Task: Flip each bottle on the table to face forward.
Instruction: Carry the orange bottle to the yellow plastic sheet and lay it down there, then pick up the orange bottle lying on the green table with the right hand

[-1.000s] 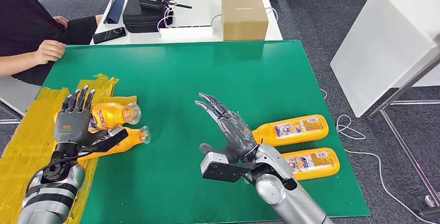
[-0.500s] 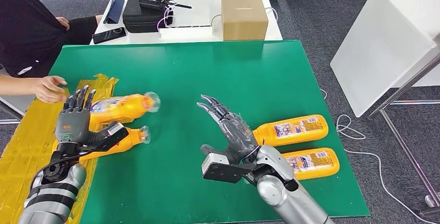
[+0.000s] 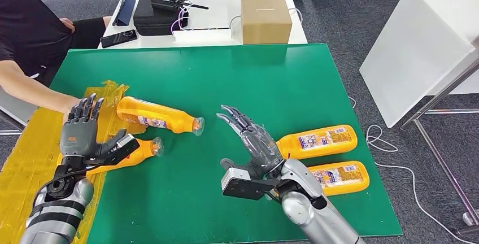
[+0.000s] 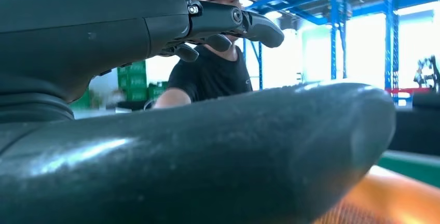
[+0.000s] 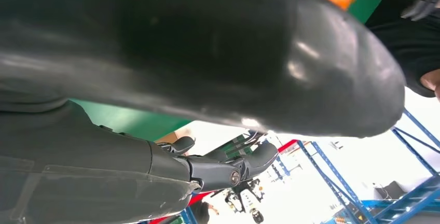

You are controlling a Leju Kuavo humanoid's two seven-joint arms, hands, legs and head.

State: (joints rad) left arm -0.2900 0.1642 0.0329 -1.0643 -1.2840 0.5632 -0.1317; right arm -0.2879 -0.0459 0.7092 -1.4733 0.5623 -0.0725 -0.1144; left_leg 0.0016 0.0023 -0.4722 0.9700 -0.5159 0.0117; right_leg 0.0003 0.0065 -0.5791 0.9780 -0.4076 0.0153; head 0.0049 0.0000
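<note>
The left hand (image 3: pixel 79 134) hovers with fingers spread and upright, grasping nothing, over the yellow plastic sheet (image 3: pixel 28 153) at the near-left edge of the green desk (image 3: pixel 237 74). Its thumb points out over an orange bottle (image 3: pixel 133 151) lying just beside it, clear cap towards the desk's middle. A second orange bottle (image 3: pixel 158 117) lies tilted just beyond the fingertips of that hand, cap towards the right hand. A person's forearm (image 3: pixel 34 88) reaches in from the left edge and ends behind the left hand's fingers (whether it touches them cannot be told).

The right hand (image 3: pixel 254 142) is released too, fingers fanned out and slightly curled, palm down and inward over bare green. To its outer side two more orange bottles lie label-up, near the desk's right edge: the farther bottle (image 3: pixel 319 141) starts just beside the hand, the nearer bottle (image 3: pixel 338 177) lies alongside the forearm, close to the near edge.

Between the two hands a broad stretch of green is free, and the far half of the desk beyond both hands is bare up to its far edge, where a white table (image 3: pixel 214 24) carries a cardboard box (image 3: pixel 265 19) and a black case (image 3: pixel 155 15).
</note>
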